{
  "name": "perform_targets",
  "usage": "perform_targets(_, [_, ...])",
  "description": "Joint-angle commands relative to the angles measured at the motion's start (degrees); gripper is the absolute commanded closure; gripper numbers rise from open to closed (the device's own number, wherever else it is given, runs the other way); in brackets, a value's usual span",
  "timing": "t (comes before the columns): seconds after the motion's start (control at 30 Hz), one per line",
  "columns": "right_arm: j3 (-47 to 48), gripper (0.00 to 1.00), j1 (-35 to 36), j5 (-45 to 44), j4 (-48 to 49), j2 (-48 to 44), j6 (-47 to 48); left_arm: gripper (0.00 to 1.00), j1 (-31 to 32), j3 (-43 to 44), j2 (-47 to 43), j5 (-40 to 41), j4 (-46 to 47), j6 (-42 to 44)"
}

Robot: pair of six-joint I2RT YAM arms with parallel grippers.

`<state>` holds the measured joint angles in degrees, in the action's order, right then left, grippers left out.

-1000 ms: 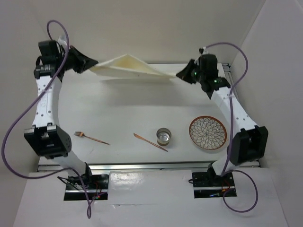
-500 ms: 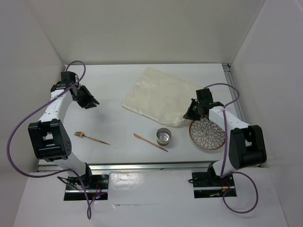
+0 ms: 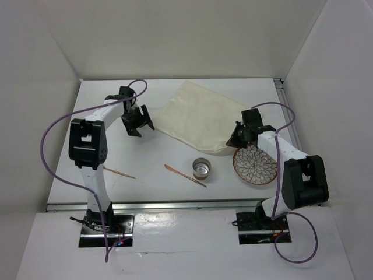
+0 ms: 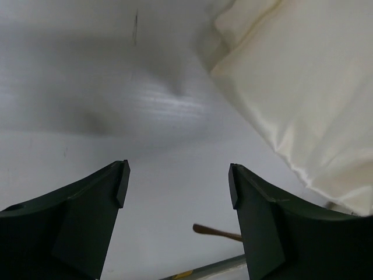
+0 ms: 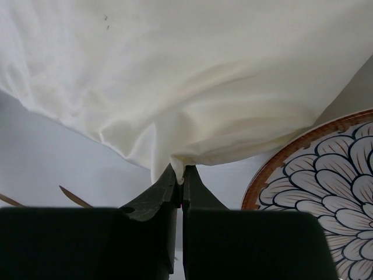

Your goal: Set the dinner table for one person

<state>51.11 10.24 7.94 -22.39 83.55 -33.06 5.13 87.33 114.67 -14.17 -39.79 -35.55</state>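
1. My left jaws stand released above the white surface (image 3: 145, 153), beside the cream placemat (image 3: 201, 116).
2. My right jaws clench the placemat's near corner, beside the patterned plate (image 3: 256, 166).
3. The metal cup (image 3: 201, 168) stands on that surface, near the plate.

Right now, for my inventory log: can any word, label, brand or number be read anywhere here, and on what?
None can be read.
The plate bears only a petal pattern.
The cloth and the cup are plain.
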Motion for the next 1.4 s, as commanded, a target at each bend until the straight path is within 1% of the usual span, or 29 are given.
perform_targets(0.0, [1.45,1.0,0.04,-1.44,-0.99,-2.86,0.98,0.13,1.02,7.22,4.14,1.42,1.12,-1.1])
perform_targets(0.03, [1.45,1.0,0.04,-1.96,-1.51,-2.86,0.98,0.12,1.55,10.98,7.03,3.87,1.12,-0.58])
perform_targets(0.1, [1.45,1.0,0.04,-1.97,-1.51,-3.39,0.98,0.12,2.7,15.04,10.38,5.47,-1.67,0.12])
perform_targets(0.13, [1.45,1.0,0.04,-1.97,-2.12,-3.39,0.98,0.12,3.39,18.8,13.09,6.69,-2.39,0.13])
perform_targets(0.2, [1.45,1.0,0.04,-1.97,-2.65,-3.39,0.98,0.13,4.1,20.68,14.87,7.23,-2.4,0.66])
perform_targets(0.3, [1.45,1.0,0.04,-1.97,-2.66,-3.92,0.98,0.13,5.25,24.11,17.59,10.56,-1.43,1.97])
perform_targets(0.33, [1.45,1.0,0.04,-1.97,-2.66,-3.92,0.98,0.14,5.25,25.16,19.69,10.57,-2.13,2.5])
perform_targets(0.37, [1.45,1.0,0.04,-1.97,-3.18,-4.44,0.98,0.14,5.77,27.61,20.67,12.75,-3.7,2.5])
perform_targets(0.43, [1.45,1.0,0.04,-2.5,-3.79,-4.45,0.98,0.16,5.77,28.42,21.38,13.82,-4.33,2.5])
perform_targets(0.53, [1.97,1.0,0.04,-3.02,-3.8,-4.97,0.98,0.18,5.77,27.9,21.38,12.59,-2.48,2.5])
perform_targets(0.57, [1.97,1.0,0.04,-3.02,-3.8,-4.97,0.98,0.2,6.3,27.9,21.38,11.98,-1.7,2.5])
perform_targets(0.67, [1.97,1.0,0.04,-3.02,-3.8,-4.28,0.98,0.53,6.3,27.37,21.38,9.96,-0.02,2.5])
perform_targets(0.7, [1.97,1.0,0.04,-3.02,-3.8,-4.27,0.98,0.9,6.3,27.37,21.38,9.35,-0.02,2.5])
perform_targets(0.73, [1.97,1.0,0.04,-3.02,-3.8,-4.27,0.98,1.0,6.3,27.98,21.38,9.34,-0.98,2.5])
perform_targets(0.83, [1.97,1.0,0.04,-3.02,-4.33,-4.27,0.45,1.0,5.69,29.3,19.11,8.81,-2.31,1.98])
perform_targets(0.87, [2.76,1.0,0.04,-3.55,-4.94,-4.27,0.45,1.0,4.21,29.3,17.79,6.99,-1.79,1.98])
perform_targets(1.07, [7.94,1.0,0.04,-4.61,-5.47,-2.96,2.38,1.0,0.51,29.3,6.46,1.17,0.68,0.93])
perform_targets(1.2, [13.91,1.0,0.04,-4.61,-4.94,-0.15,3.0,1.0,-1.08,29.83,1.36,-1.28,0.68,-0.3])
perform_targets(1.37, [21.91,1.0,0.04,-3.55,-5.46,2.06,4.14,1.0,-4.33,29.83,-4.45,-2.35,0.68,-1.01])
